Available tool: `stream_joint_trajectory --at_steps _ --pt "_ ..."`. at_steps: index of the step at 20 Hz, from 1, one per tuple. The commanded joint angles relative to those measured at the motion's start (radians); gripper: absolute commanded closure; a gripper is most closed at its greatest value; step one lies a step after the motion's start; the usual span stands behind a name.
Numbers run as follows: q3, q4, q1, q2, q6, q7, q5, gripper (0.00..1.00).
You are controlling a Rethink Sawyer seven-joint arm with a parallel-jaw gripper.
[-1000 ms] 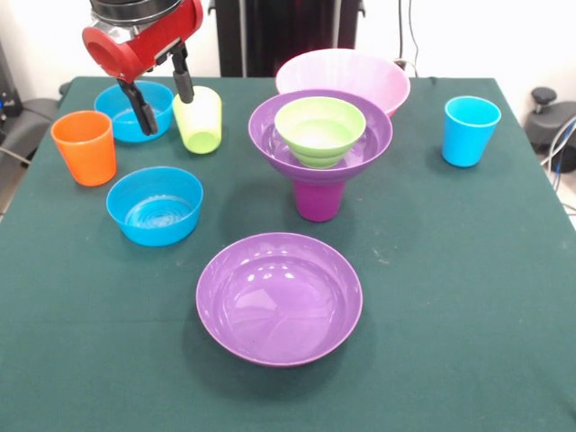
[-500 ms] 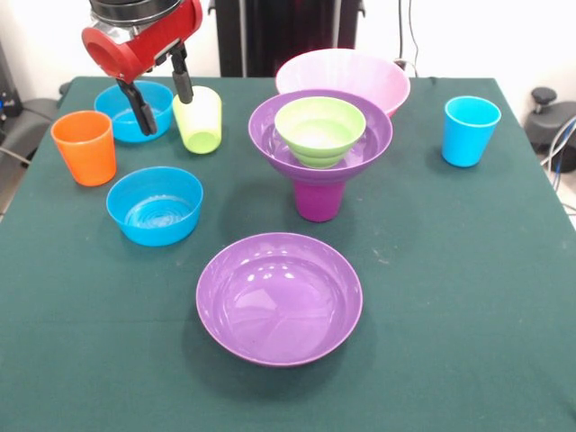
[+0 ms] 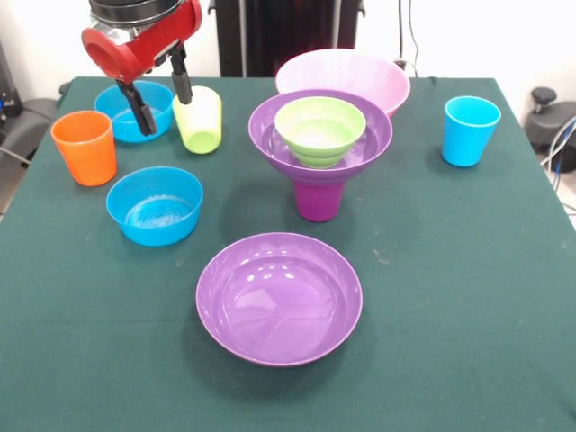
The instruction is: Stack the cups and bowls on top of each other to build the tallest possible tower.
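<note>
The tower stands mid-table: a purple cup (image 3: 318, 200) carries a wide purple bowl (image 3: 263, 126), and a small ribbed green bowl (image 3: 319, 129) sits in that. No blue bowl is on it. My gripper (image 3: 167, 114) is open and empty at the far left. One finger is in front of the far blue bowl (image 3: 112, 112), the other by the lime green cup (image 3: 201, 124). An orange cup (image 3: 85, 147) and a second blue bowl (image 3: 155, 205) stand left. The second wide purple bowl (image 3: 279, 297) lies near the front. The light blue cup (image 3: 470, 130) is at the right.
The big pink bowl (image 3: 355, 74) sits just behind the tower at the table's far edge. The green tablecloth (image 3: 468, 297) covers the table. The robot's dark pedestal stands behind the far edge.
</note>
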Motion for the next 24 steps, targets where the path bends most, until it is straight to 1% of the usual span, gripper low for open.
stream_joint_trajectory --at_steps 1,4,6,7,8,9,10,11,14,15,17,19,22,24 --pt "0.009 -0.042 0.027 0.073 0.075 -0.190 -0.093 0.00" --pt "-0.001 -0.099 0.039 0.116 0.095 -0.224 -0.126 0.00" --pt "0.007 -0.113 0.026 0.134 0.109 -0.273 -0.132 0.00" --pt "0.014 -0.122 0.023 0.140 0.131 -0.316 -0.142 0.00" --pt "0.019 -0.123 0.022 0.144 0.144 -0.337 -0.145 0.00" --pt "0.032 -0.132 0.022 0.154 0.167 -0.390 -0.155 0.00" --pt "0.037 -0.133 0.023 0.157 0.176 -0.413 -0.164 0.00" --pt "0.047 -0.148 0.029 0.169 0.202 -0.469 -0.181 0.00" --pt "0.054 -0.200 0.043 0.192 0.249 -0.546 -0.222 0.00" --pt "0.047 -0.227 0.046 0.199 0.273 -0.588 -0.256 0.00" --pt "0.064 -0.228 0.024 0.214 0.258 -0.609 -0.247 0.00" --pt "0.071 -0.224 0.013 0.224 0.246 -0.610 -0.238 0.00" --pt "0.071 -0.239 0.031 0.243 0.236 -0.590 -0.232 0.00" --pt "0.079 -0.241 0.032 0.248 0.208 -0.590 -0.213 0.00"
